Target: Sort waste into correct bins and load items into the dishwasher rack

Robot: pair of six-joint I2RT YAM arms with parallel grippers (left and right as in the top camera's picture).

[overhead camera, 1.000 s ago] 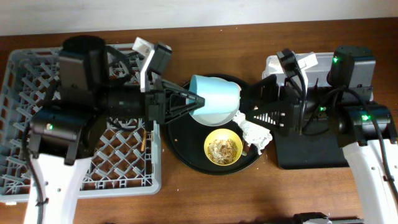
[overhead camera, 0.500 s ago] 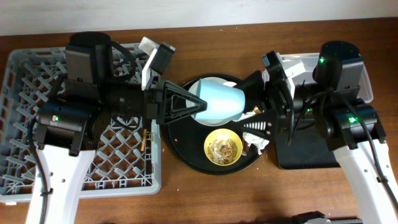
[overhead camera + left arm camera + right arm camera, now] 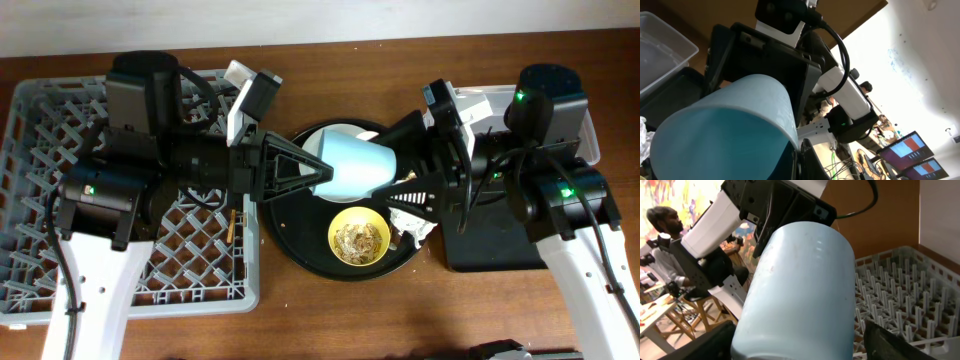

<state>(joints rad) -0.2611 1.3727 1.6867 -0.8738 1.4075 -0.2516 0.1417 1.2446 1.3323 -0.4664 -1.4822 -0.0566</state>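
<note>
Blue cup (image 3: 352, 170) hangs on its side above the round black tray (image 3: 290, 235), at 12 o'clock from the yellow bowl (image 3: 359, 236). My left gripper (image 3: 318, 172) is pinched shut on its rim. The right gripper (image 3: 395, 180) straddles its closed end, but I cannot tell whether those fingers bear on it. I read this as cup loading, mid-handover. Next I want one sure hold before any release, then over to the dishwasher rack (image 3: 40, 180) at 9 o'clock.

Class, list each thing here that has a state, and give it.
blue cup, held aloft, on its side
left gripper, shut on the cup's rim
right gripper, open, astride the cup
yellow bowl, upright, holding scraps
tissue wad, crumpled
</note>
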